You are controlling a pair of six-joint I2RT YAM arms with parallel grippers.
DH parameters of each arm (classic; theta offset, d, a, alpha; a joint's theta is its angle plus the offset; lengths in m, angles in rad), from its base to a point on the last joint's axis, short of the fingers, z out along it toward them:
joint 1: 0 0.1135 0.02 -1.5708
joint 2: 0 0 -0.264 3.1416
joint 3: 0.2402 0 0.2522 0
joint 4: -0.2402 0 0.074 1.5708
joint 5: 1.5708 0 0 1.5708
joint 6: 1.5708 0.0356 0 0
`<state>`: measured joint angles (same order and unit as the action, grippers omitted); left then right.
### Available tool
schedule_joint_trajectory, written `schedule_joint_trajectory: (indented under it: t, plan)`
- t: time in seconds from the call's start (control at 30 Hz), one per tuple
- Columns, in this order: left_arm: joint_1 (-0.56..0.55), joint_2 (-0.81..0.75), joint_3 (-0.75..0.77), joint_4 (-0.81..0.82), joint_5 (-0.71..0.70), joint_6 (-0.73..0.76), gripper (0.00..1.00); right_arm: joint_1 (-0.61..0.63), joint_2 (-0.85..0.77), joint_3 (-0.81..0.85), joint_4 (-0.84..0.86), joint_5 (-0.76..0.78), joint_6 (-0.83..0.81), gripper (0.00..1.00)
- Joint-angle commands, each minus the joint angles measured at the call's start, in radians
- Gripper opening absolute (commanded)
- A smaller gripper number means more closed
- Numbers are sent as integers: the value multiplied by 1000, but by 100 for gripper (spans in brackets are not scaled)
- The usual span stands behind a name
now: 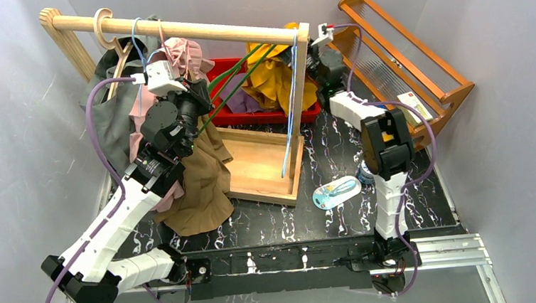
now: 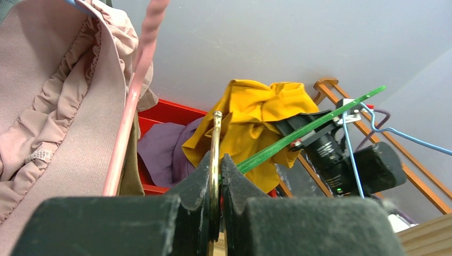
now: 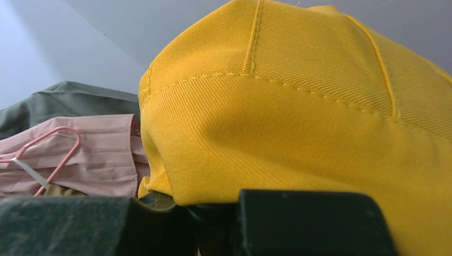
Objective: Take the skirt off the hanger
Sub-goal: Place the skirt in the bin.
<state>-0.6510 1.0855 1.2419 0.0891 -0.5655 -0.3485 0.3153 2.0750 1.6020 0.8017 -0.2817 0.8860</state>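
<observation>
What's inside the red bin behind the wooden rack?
The red bin holds a purple cloth, and my right gripper holds a yellow garment up over the bin. Its floor and anything under them are covered.

My left arm (image 1: pixel 123 211) and right arm (image 1: pixel 389 186) are both made of smooth white shells alternating with chunky black round joints. Each rises from a black base (image 1: pixel 188 271) bolted to a silver rail (image 1: pixel 443 252), and a small yellow patch (image 1: pixel 388 137) shows behind the right one's black elbow block. A purple cable (image 1: pixel 94 128) loops loosely along each arm up to a small white camera box (image 1: pixel 162 76) at the wrist. Up close, my fingers (image 2: pixel 106 226) are matte black with a grainy, dusty surface and wedge-shaped tips.
</observation>
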Motion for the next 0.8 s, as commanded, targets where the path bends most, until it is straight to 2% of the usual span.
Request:
schedule_joint_trajectory:
  t: [0.0,0.17,0.4,0.5,0.63,0.7,0.77]
  plan:
    - [1,-10,32,43,-19,8,0,72,50,48,201,118,-30,0]
    - [0,-12,27,41,-21,7,0,132,134,36,173,59,-22,0]
    - [0,-7,22,47,-10,5,0,143,164,-32,-9,12,-23,0]
    - [1,-4,20,49,-10,6,0,142,170,-43,-99,-11,-73,1]
    - [1,-1,19,48,-5,5,0,124,174,-10,-303,-44,-147,20]
    - [1,0,20,45,-4,8,0,106,184,50,-474,-79,-170,21]
    - [1,0,22,42,-8,11,0,88,199,120,-654,-124,-180,28]
